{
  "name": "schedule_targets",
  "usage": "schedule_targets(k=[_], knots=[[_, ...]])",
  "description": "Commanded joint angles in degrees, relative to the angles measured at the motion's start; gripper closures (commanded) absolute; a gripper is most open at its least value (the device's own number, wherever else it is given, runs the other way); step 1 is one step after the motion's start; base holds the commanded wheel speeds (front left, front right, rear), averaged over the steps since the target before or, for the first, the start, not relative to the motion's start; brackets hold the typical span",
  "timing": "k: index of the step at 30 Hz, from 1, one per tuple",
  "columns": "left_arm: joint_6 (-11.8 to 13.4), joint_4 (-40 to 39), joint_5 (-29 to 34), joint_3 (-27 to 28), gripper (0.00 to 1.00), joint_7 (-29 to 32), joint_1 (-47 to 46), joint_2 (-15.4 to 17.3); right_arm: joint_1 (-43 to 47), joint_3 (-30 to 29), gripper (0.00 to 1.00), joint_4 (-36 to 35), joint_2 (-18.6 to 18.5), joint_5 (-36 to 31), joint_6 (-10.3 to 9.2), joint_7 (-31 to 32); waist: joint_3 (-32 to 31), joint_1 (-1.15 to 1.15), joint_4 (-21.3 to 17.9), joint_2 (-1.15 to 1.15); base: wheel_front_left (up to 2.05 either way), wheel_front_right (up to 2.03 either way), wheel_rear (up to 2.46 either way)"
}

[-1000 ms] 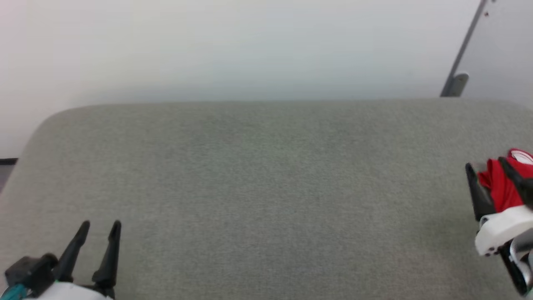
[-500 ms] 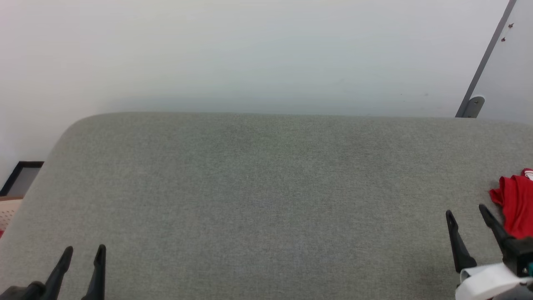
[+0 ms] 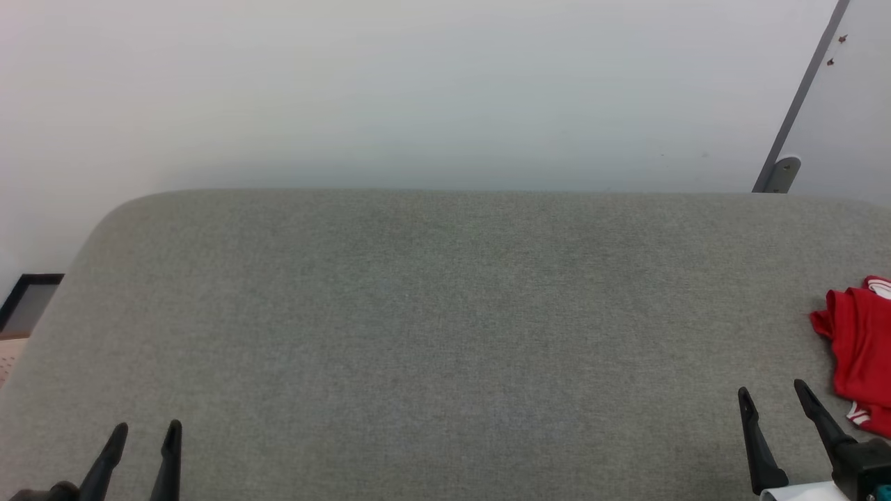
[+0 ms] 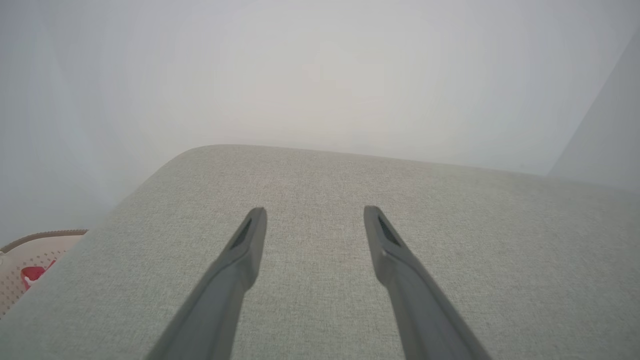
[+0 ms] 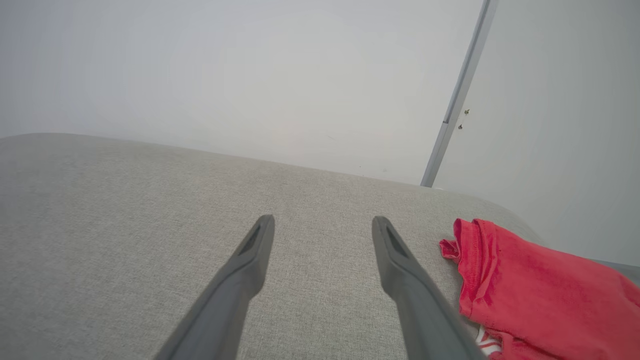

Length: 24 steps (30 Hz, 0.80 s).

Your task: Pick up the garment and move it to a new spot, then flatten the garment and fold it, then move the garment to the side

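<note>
Your left gripper (image 3: 147,424) and right gripper (image 3: 773,387) are empty with fingers spread wide; the red T-shirt (image 3: 860,348) lies bunched at the grey padded surface's (image 3: 445,313) right edge, and it looks thin, limp and light, so pinch a raised fold.

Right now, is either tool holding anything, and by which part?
Nothing is held. Left tool and right tool both stand open and empty; the red garment lies on the grey surface beside the right tool.
</note>
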Motion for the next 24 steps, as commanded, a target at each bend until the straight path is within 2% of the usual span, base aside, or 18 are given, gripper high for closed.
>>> schedule_targets(k=[1,18,19,24], knots=[[-0.1,-0.2,-0.4,0.2,0.00,0.0,0.4,-0.1,0.7,-0.3,0.00,-0.4,0.1,-0.5,-0.12,-0.3,0.0,0.00,-0.1,0.00,0.00,0.00,0.00],[-0.1,-1.3,-0.6,0.8,0.00,0.0,0.9,-1.0,1.7,0.0,0.00,-2.0,1.2,-1.3,-0.12,-0.3,0.1,0.00,-0.5,0.00,0.00,0.00,0.00],[0.0,-1.2,-0.6,0.8,1.00,0.0,0.5,-0.9,1.3,0.1,1.00,-1.8,1.1,-1.2,0.00,0.0,0.1,0.00,-0.5,0.00,0.00,0.00,0.00],[0.0,0.8,-1.4,0.1,1.00,0.4,0.6,-3.3,1.9,0.1,1.00,0.5,1.9,-0.1,0.00,0.7,0.2,0.00,-0.5,0.00,0.00,0.00,0.00]])
